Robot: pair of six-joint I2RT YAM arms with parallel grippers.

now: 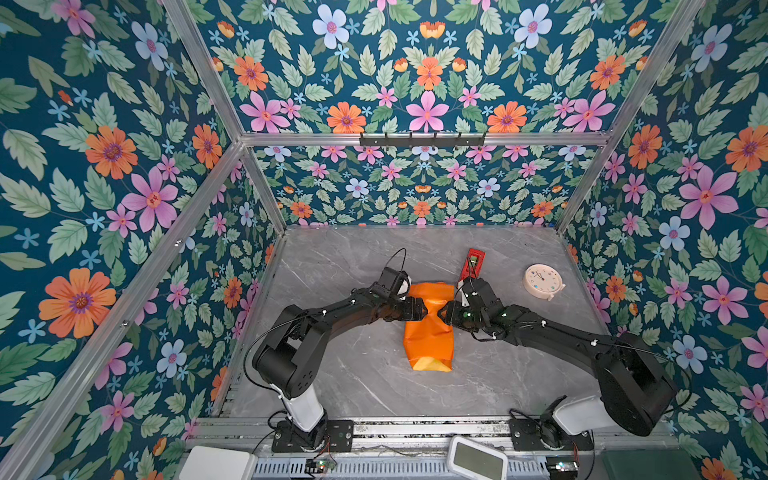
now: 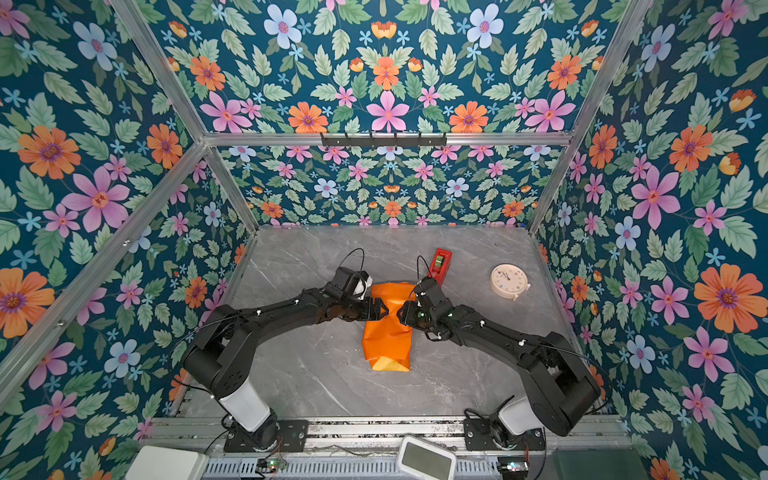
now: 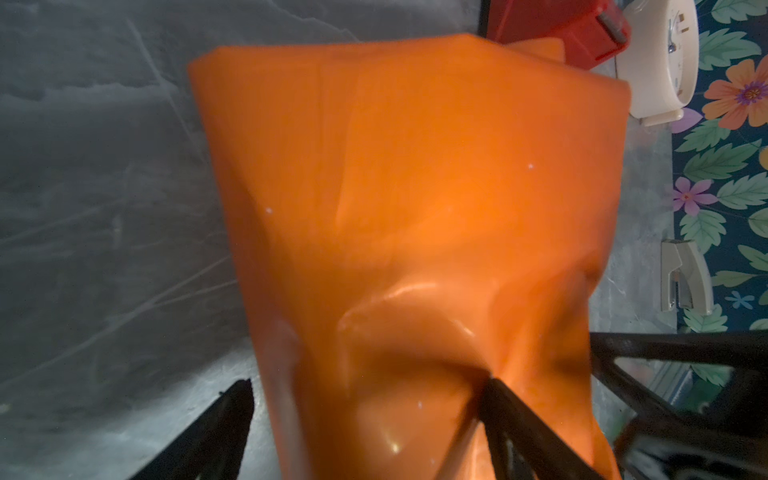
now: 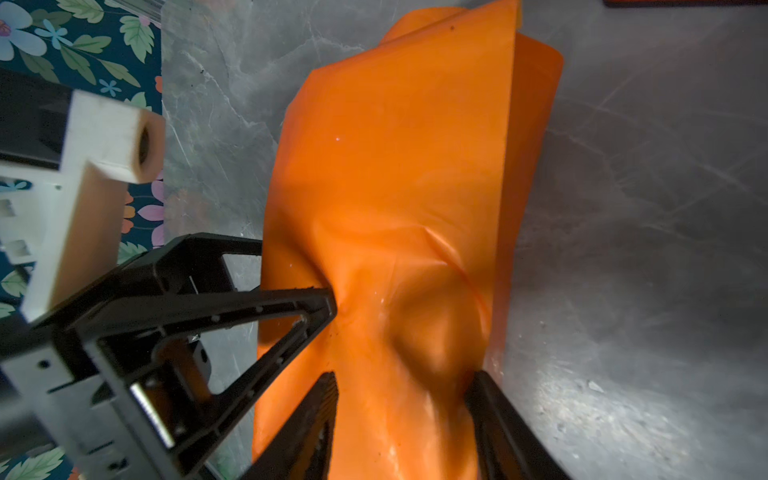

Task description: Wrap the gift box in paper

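The paper [image 1: 428, 332] [image 2: 386, 340] lies mid-table as a creased bundle, orange side out, and a little yellow shows at its near end [image 1: 430, 365]. It is squeezed to a narrow waist where both grippers meet it. The gift box is hidden. My left gripper [image 1: 424, 311] [image 3: 368, 384] is open: one fingertip [image 4: 328, 303] dents the paper [image 3: 415, 187] and the other stands off it over the table. My right gripper [image 1: 445, 312] [image 4: 403, 376] comes in from the opposite side, half open, with a raised fold of paper [image 4: 395, 166] between its fingers.
A red object lies just behind the right gripper. A cream clock [image 1: 542, 281] [image 2: 510, 281] sits at the right of the grey marble table [image 1: 353, 374]. Flowered walls close three sides. A white device [image 1: 478, 459] rests on the front rail.
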